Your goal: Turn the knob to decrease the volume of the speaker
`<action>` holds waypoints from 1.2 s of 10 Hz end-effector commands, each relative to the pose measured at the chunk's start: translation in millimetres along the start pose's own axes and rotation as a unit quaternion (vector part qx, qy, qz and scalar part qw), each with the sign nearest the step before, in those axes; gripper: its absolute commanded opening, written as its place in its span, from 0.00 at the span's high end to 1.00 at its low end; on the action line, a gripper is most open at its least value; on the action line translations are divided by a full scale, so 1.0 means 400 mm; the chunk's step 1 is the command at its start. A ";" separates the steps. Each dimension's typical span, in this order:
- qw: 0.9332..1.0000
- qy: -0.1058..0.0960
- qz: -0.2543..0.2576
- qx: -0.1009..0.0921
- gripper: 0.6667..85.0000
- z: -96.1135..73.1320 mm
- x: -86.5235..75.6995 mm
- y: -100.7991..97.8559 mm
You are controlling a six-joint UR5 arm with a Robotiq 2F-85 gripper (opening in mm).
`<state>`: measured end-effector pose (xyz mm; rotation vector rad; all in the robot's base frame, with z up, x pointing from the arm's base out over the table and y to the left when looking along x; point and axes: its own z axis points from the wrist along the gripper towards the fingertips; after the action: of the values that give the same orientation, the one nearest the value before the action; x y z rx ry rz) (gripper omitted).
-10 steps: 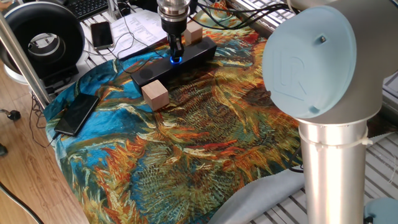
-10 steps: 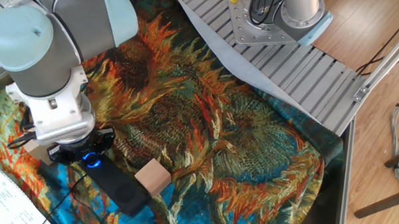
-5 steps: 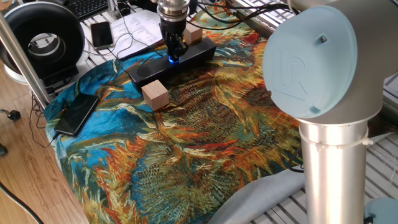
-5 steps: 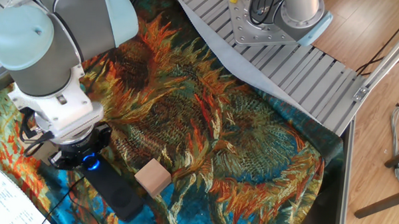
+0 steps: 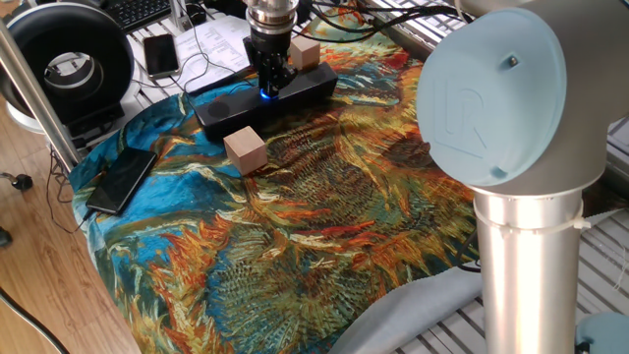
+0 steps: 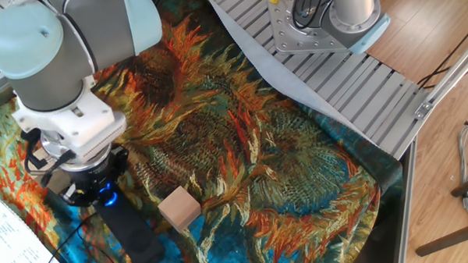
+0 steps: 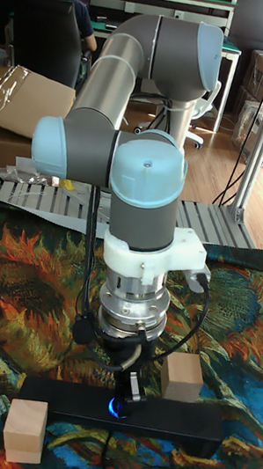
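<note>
The speaker is a long black bar lying on the sunflower-print cloth at the far left of the table, also seen as the speaker and the speaker. Its knob glows blue on top; the same glow marks the knob and the knob. My gripper points straight down with its fingers closed around the knob. The wrist hides most of the knob in the other fixed view, where the gripper stands over it. The gripper also shows in the tall view.
One wooden block sits just in front of the speaker and another block just behind it. A flat black phone lies at the cloth's left edge. A round black fan and cables stand beyond it.
The wrist has twisted on the knob. The whole speaker has swung with it, its free end sliding away from the front wooden block.
</note>
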<state>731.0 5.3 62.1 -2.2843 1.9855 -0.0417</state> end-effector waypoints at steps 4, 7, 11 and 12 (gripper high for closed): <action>0.998 -0.008 -0.067 -0.008 0.86 -0.003 -0.018 0.005; 0.997 0.003 -0.082 0.011 0.38 -0.004 -0.004 -0.022; 0.999 0.022 -0.018 0.024 0.36 -0.061 0.028 -0.028; 0.999 0.031 0.021 0.025 0.49 -0.083 0.040 -0.023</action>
<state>739.1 -2.7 77.9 -2.3558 1.9029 -0.1267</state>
